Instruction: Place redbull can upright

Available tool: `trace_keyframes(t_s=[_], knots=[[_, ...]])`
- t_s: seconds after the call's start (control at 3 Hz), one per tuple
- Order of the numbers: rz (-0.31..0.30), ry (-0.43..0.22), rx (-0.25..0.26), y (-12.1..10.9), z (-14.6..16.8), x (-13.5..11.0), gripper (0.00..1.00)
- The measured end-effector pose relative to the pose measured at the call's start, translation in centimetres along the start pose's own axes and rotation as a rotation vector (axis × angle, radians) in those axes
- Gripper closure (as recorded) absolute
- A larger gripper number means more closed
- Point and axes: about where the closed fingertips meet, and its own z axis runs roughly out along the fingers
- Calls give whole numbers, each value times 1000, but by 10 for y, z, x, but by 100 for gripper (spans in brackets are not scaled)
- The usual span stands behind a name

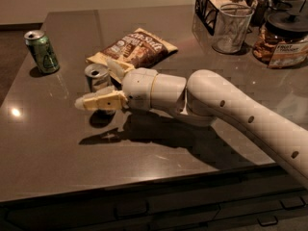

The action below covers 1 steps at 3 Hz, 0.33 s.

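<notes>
The redbull can (97, 75) is a slim can with a shiny silver top. It stands upright left of the table's middle, just in front of the snack bag. My gripper (96, 86) reaches in from the right and is open at the can. One pale finger (100, 101) crosses in front of its lower body. The other finger (116, 67) lies behind it. A dark shadow lies on the table below the can. The base touches the table.
A green can (42, 51) stands upright at the far left. A snack bag (134, 47) lies behind the gripper. A clear glass (232, 28), a black wire basket (207, 6) and a lidded jar (284, 40) stand at the back right. The table's front edge (144, 179) is near.
</notes>
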Motion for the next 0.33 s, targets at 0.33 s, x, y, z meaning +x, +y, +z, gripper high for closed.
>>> trace_keyframes(t_s=[0.33], knots=[[0, 0, 0, 0, 0, 0, 0]])
